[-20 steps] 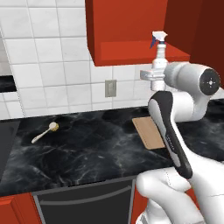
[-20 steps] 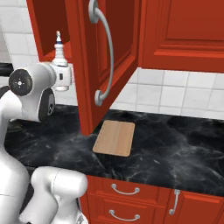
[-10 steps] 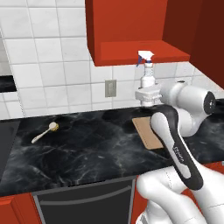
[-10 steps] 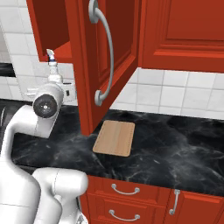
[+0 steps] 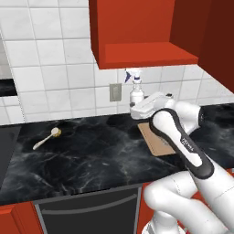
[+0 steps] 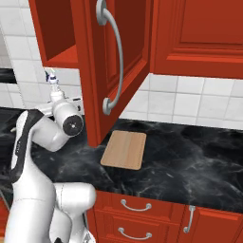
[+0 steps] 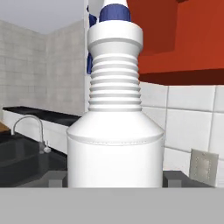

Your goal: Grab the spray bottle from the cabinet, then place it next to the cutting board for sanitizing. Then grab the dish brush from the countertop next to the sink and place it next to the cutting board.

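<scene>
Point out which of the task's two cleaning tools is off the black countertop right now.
The small white spray bottle, upright between the gripper fingers, above the light-tan cutting board's left end. The cream-white dish brush lies flat on the black countertop, far left.

White tiled wall (image 5: 55, 59) behind the hand, grey outlet (image 5: 115, 93) just beside it; red base drawers (image 6: 142, 213) below.

The gripper (image 5: 137, 106) holds the spray bottle (image 5: 135, 93) upright under the cabinet (image 5: 137, 34), above the cutting board's (image 5: 157, 140) far end. The dish brush (image 5: 46, 138) lies far left on the countertop (image 5: 91, 155).
</scene>
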